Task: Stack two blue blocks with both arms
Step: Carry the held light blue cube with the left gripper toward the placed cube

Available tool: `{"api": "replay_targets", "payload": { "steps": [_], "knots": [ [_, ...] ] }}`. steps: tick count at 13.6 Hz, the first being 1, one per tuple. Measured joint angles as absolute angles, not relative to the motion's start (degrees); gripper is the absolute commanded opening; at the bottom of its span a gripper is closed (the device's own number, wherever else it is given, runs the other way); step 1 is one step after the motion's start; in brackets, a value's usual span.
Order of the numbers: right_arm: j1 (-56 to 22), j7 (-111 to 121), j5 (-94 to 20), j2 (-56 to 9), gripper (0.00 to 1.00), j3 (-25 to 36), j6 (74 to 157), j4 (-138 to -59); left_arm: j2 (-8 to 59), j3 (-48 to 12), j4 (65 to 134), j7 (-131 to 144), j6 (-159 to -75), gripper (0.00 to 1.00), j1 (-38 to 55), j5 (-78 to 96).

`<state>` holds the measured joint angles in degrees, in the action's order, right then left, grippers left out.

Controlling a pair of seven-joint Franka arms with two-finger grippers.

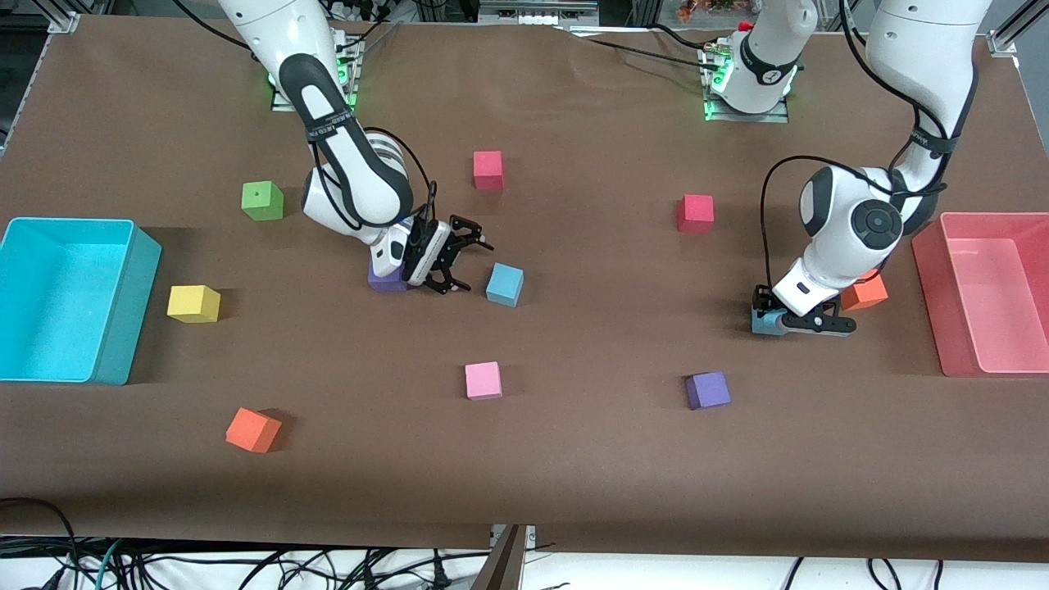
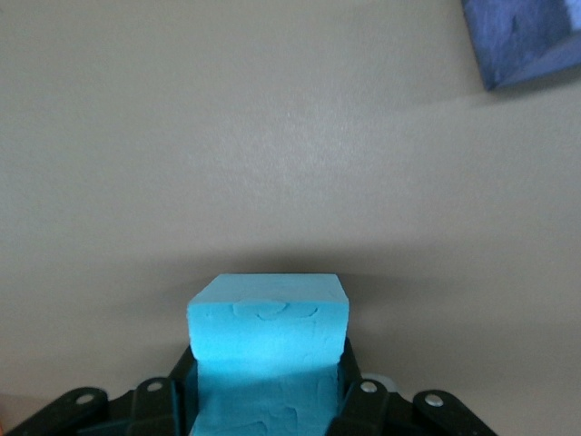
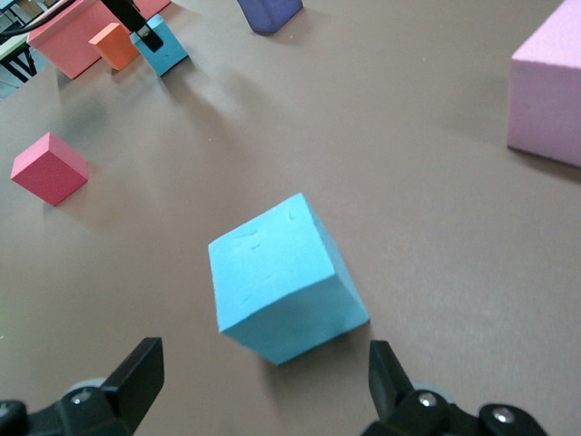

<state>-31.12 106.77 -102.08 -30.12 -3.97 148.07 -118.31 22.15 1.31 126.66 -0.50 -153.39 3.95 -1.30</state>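
One sky-blue block [image 1: 504, 284] sits on the table near the middle; in the right wrist view [image 3: 281, 277] it lies just ahead of the fingers, untouched. My right gripper [image 1: 469, 260] [image 3: 263, 381] is open, low over the table beside this block. The second blue block [image 1: 762, 324] [image 2: 268, 331] is clamped between the fingers of my left gripper [image 1: 774, 316] [image 2: 268, 372], low at the table surface toward the left arm's end. The right wrist view also shows this held block [image 3: 163, 50] farther off.
A purple block [image 1: 385, 279] lies under my right wrist. An orange block [image 1: 865, 291] and a pink bin [image 1: 959, 295] are beside my left gripper. A pink block [image 1: 483, 380], a purple one [image 1: 707, 390], two red ones [image 1: 488, 170] [image 1: 695, 213] and a cyan bin [image 1: 131, 311] stand around.
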Motion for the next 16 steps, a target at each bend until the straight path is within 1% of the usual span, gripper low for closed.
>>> {"api": "replay_targets", "payload": {
  "steps": [1,2,5,7,10,13,16],
  "knots": [
    [-31.15,107.19,-101.94,-30.57,1.00,-4.00,148.29,-117.74,21.60,1.30,126.08,-0.50,-153.02,0.00,3.96,-1.30],
    [-31.17,107.65,-101.81,-30.88,1.00,-4.01,148.59,-117.41,20.44,1.26,125.16,-0.49,-150.93,0.00,3.96,-1.30],
    [-31.18,109.04,-100.79,-31.21,1.00,-4.06,149.03,-117.27,15.41,-0.51,119.69,0.37,-137.40,0.00,4.22,1.02],
    [-31.22,109.20,-100.42,-31.24,1.00,-4.08,149.15,-117.27,13.05,-1.74,115.61,2.58,-129.62,0.00,6.15,4.28],
    [-31.27,109.84,-100.31,-31.36,1.00,-4.10,149.21,-117.26,12.56,-3.65,108.39,13.46,-120.76,0.00,11.93,4.91],
    [-31.28,110.28,-100.30,-31.51,1.00,-4.11,149.26,-117.26,14.39,-5.84,104.09,26.04,-119.13,0.00,19.46,4.94],
    [-31.29,111.08,-100.30,-31.70,1.00,-4.13,149.29,-117.25,20.05,-6.09,98.37,36.59,-119.20,0.00,27.34,4.97]
  ]
}}
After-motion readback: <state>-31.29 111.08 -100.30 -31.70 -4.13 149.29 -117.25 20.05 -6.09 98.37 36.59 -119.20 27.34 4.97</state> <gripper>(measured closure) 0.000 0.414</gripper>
